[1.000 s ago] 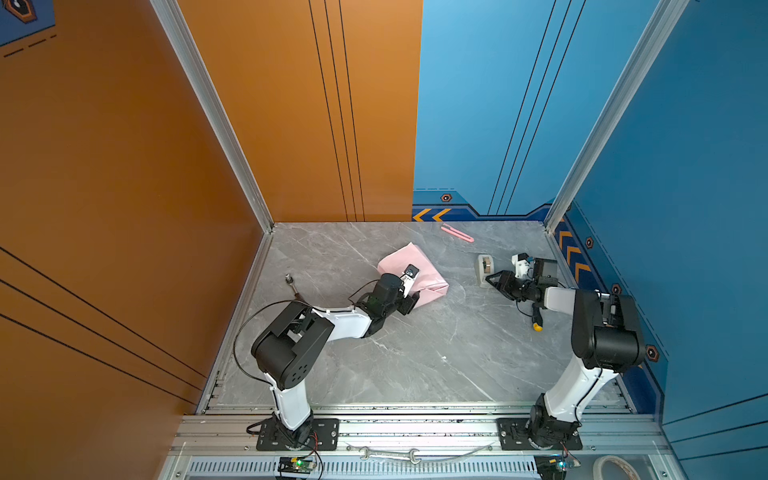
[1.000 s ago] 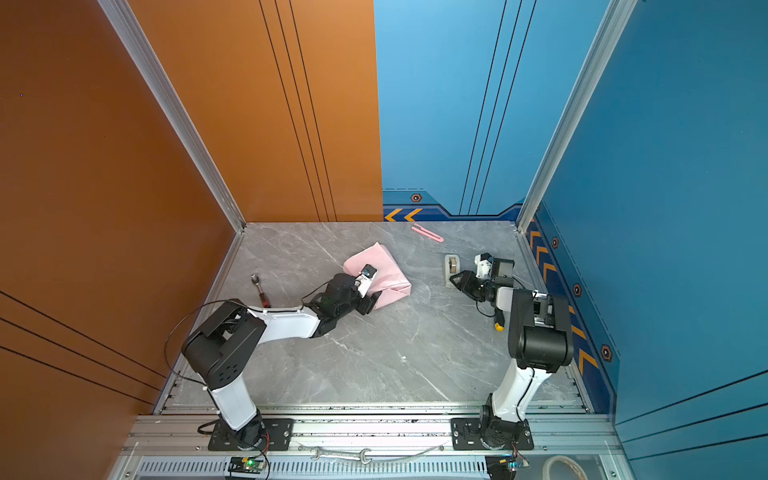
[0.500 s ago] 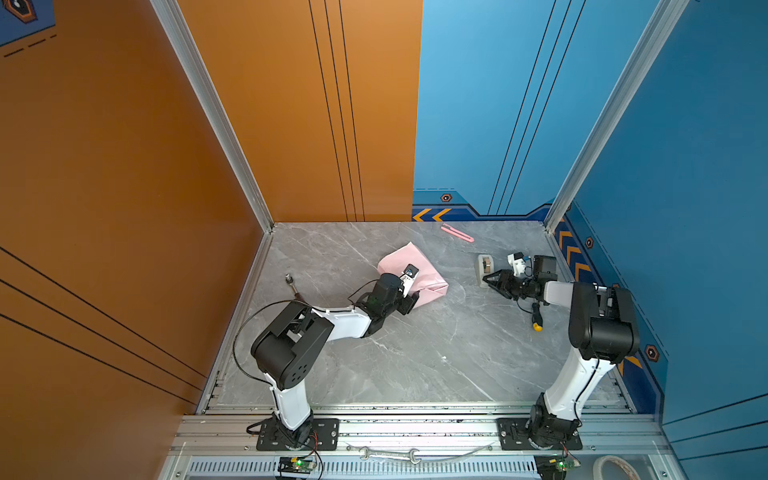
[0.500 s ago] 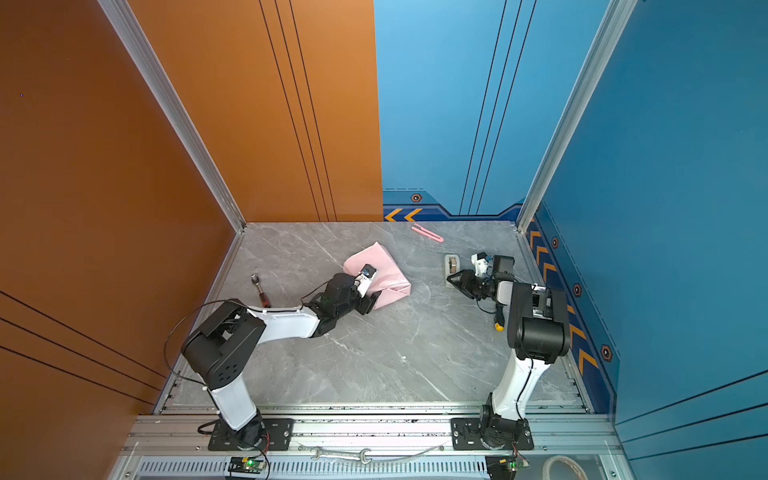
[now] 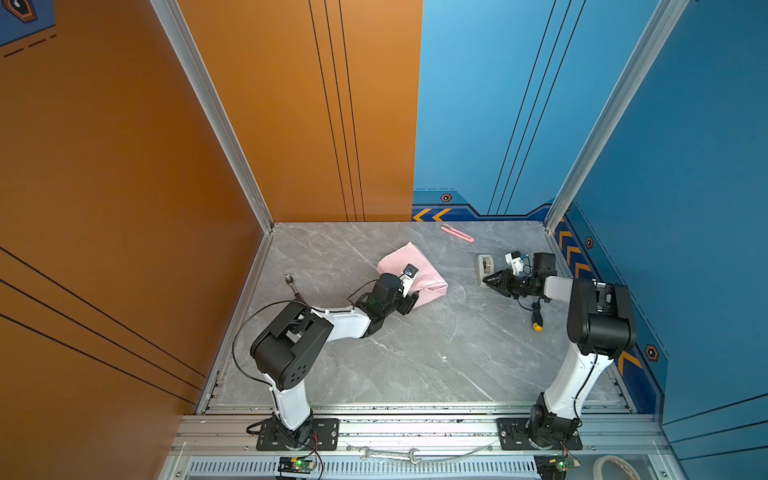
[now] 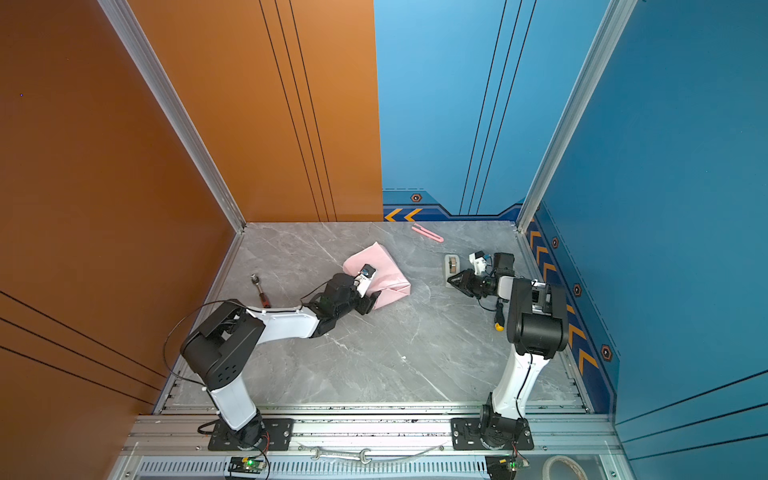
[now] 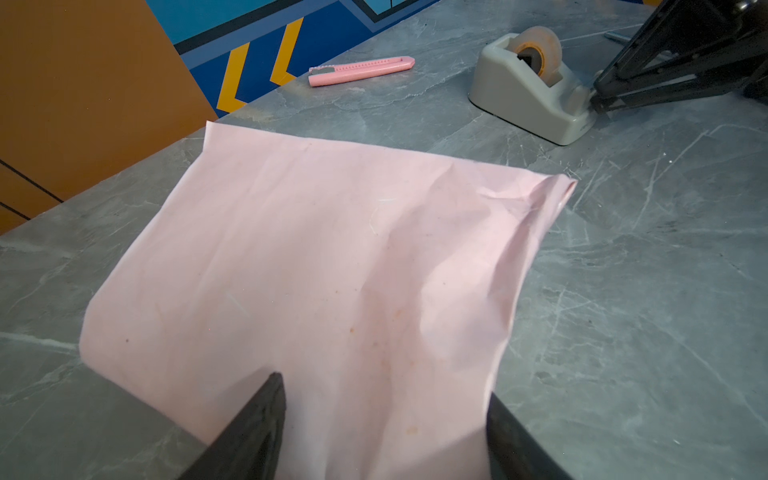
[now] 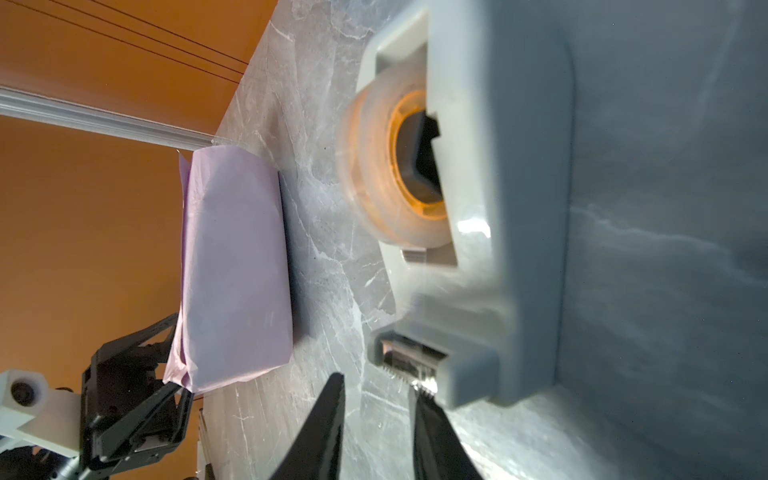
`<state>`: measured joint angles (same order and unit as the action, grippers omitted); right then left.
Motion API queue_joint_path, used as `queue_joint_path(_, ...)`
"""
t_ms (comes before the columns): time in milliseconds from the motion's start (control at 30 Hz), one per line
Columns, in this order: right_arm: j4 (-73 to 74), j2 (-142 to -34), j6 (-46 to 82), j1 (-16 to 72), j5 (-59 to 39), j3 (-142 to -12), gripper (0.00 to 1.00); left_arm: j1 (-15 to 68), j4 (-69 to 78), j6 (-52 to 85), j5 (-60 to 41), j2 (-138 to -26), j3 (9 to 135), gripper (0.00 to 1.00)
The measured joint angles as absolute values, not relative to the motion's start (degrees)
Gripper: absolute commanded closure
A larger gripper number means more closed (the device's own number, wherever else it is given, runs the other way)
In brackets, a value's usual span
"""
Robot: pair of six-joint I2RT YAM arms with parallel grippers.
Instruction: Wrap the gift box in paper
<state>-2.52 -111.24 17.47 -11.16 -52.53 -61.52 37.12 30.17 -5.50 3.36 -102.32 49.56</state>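
The paper (image 5: 415, 268), pale pink side up and lilac on its flank (image 8: 237, 266), lies folded into a flat parcel on the grey marble table (image 5: 415, 353), left of centre and toward the far wall. The gift box is hidden and cannot be seen in any view.

The left arm rises from its base at the near rail, bends at a raised elbow and runs its forearm low across the table toward the parcel. The left gripper (image 5: 415, 297) meets the parcel's near end. In the left wrist view its two fingers (image 7: 257, 428) stand wide apart with the paper (image 7: 324, 257) between them. Whether they press on the parcel cannot be told.

The right arm stands up from its base with the elbow high, and its forearm reaches level and leftward, well apart from the parcel. The right gripper (image 5: 486, 280) points at the beige tape dispenser (image 5: 484, 266), which sits to the right of the parcel. In the right wrist view its jaws are narrowly apart, and one fingertip (image 8: 424, 395) is just at the dispenser's toothed cutting edge.

A pink cutter (image 5: 457, 232) lies near the far wall, between parcel and dispenser.
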Motion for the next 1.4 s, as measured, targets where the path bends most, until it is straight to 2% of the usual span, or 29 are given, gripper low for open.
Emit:
queue_joint_path(333,-3.62,-112.36,16.71,-11.70,-52.66,-62.08,0.99,37.12,30.17,-5.50,3.36,-102.32,49.56,0.33)
queue_joint_path(800,-4.91,-114.63,20.91,-13.52,-54.57,-62.83,1.00,37.12,30.17,-5.50,3.36,-102.32,49.56,0.33)
queue_joint_path(1033,-5.96,-114.37,20.80,-13.28,-52.45,-62.43,1.00,37.12,30.17,-5.50,3.36,-102.32,49.56,0.33)
queue_joint_path(1133,-6.09,-110.96,20.27,-12.71,-52.01,-60.69,1.00,37.12,30.17,-5.50,3.36,-102.30,49.56,0.33)
queue_joint_path(1400,-3.55,-92.62,16.47,-8.91,-50.76,-58.57,1.00,37.12,30.17,-5.50,3.36,-102.30,49.56,0.33)
